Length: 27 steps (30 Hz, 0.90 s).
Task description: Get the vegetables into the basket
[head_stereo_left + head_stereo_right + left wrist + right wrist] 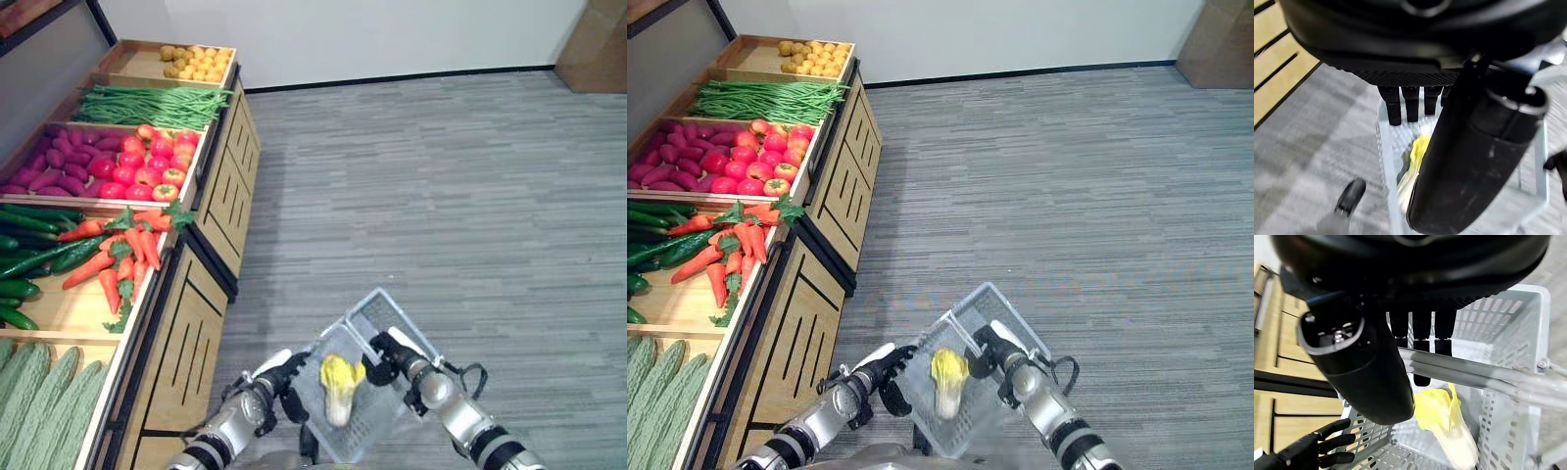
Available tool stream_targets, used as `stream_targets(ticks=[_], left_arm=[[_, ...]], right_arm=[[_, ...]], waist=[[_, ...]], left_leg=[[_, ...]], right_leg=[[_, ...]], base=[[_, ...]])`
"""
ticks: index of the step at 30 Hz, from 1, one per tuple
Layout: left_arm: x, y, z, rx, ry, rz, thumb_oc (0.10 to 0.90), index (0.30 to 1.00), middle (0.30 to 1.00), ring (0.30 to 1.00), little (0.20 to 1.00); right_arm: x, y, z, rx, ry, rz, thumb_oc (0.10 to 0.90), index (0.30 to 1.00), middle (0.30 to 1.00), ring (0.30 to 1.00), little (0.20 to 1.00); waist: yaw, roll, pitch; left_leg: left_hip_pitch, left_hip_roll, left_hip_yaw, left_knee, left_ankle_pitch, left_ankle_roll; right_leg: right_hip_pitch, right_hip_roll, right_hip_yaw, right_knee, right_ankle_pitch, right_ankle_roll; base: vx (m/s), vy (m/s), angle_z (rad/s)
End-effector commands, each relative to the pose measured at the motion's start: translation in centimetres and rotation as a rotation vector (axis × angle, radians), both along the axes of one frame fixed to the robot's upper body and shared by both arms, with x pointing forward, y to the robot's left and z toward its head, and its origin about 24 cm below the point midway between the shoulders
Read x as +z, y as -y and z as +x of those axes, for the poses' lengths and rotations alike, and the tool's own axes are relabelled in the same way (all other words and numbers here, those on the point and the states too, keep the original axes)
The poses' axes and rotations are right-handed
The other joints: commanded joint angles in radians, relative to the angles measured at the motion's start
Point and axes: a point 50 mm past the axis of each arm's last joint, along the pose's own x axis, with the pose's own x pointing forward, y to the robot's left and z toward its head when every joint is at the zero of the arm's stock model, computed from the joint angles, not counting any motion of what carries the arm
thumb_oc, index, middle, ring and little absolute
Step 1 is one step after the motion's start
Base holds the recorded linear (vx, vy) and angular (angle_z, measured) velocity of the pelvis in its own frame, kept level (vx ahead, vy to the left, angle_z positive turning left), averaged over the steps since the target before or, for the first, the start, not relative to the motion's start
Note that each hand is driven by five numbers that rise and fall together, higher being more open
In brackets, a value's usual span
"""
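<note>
A pale grey plastic basket point(375, 296) hangs between my two hands, just right of the wooden produce stand. A yellow and white leafy cabbage point(338, 384) lies inside it, also seen in the wrist views as the cabbage point(1444, 413) point(1419, 147). My right hand point(392, 354) has its fingers curled over the basket's metal handle point(1469, 376). My left hand point(279, 382) rests its straight fingers against the basket's left wall, as the left hand point(1322, 446) shows in the right wrist view.
The stand on the left holds carrots point(122, 250), cucumbers point(29, 245), tomatoes point(147, 162), green beans point(147, 103), purple roots point(54, 166) and bitter gourds point(39, 392). Grey carpet point(441, 176) spreads to the right. A cardboard box point(593, 44) stands at the far right.
</note>
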Motion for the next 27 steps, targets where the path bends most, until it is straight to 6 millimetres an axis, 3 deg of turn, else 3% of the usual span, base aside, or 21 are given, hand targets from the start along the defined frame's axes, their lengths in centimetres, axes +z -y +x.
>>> stream_targets(ticks=[1,3,4,9,14,20,27], left_arm=[[-0.3,-11.7,-1.1,0.320,-0.083,0.333,0.900,1.000,1.000,1.000,1.000],[-0.7,-12.7,-2.5,0.458,-0.098,0.306,0.900,1.000,1.000,1.000,1.000],[-0.7,-12.7,-2.5,0.459,-0.098,0.306,0.900,1.000,1.000,1.000,1.000],[-1.8,-13.4,-5.0,0.608,-0.168,0.285,0.900,1.000,1.000,1.000,1.000],[-2.5,-12.8,-6.3,0.675,-0.199,0.237,0.900,1.000,1.000,1.000,1.000],[-2.9,-11.9,-6.5,0.695,-0.191,0.212,0.900,1.000,1.000,1.000,1.000],[-3.3,-11.4,-7.2,0.687,-0.207,0.223,0.900,1.000,1.000,1.000,1.000]], right_arm=[[3.4,6.8,2.7,-0.142,0.201,-0.180,0.400,0.300,0.300,0.300,0.300],[1.5,8.3,0.6,-0.213,0.111,-0.210,0.400,0.300,0.300,0.300,0.300],[1.5,8.3,0.6,-0.213,0.111,-0.210,0.400,0.300,0.300,0.300,0.300],[-1.6,9.3,-3.2,-0.321,-0.048,-0.205,0.400,0.300,0.300,0.300,0.300],[-4.5,9.3,-7.4,-0.428,-0.221,-0.194,0.400,0.300,0.300,0.300,0.300],[-6.3,8.5,-10.4,-0.481,-0.353,-0.183,0.400,0.300,0.300,0.300,0.300],[-7.0,8.0,-11.8,-0.505,-0.409,-0.188,0.400,0.300,0.300,0.300,0.300]], waist=[[0.009,-0.037,-0.081],[0.013,-0.041,-0.083],[0.012,-0.042,-0.083],[0.010,-0.051,-0.084],[0.006,-0.058,-0.081],[0.004,-0.064,-0.079],[0.000,-0.072,-0.069]], left_leg=[[0.139,0.012,0.055,0.006,-0.215,-0.027],[0.139,0.012,0.049,0.006,-0.213,-0.027],[0.139,0.011,0.048,0.006,-0.213,-0.027],[0.139,0.010,0.042,0.006,-0.212,-0.028],[0.139,0.011,0.044,0.006,-0.214,-0.025],[0.140,0.011,0.046,0.006,-0.215,-0.024],[0.143,0.011,0.060,0.006,-0.222,-0.016]], right_leg=[[-0.034,-0.096,-0.018,-0.012,0.022,0.085],[-0.035,-0.096,-0.025,-0.003,0.017,0.085],[-0.035,-0.096,-0.026,-0.003,0.017,0.085],[-0.034,-0.096,-0.034,0.005,0.011,0.083],[-0.038,-0.095,-0.031,0.014,0.010,0.083],[-0.041,-0.095,-0.027,0.015,0.010,0.083],[-0.047,-0.096,-0.012,0.016,0.016,0.087]], base=[[0.00,0.000,0.00],[0.00,0.000,0.00],[0.00,0.000,0.00],[0.00,0.000,0.00],[0.00,0.015,0.05],[0.00,0.000,0.00],[0.01,0.031,-0.06]])
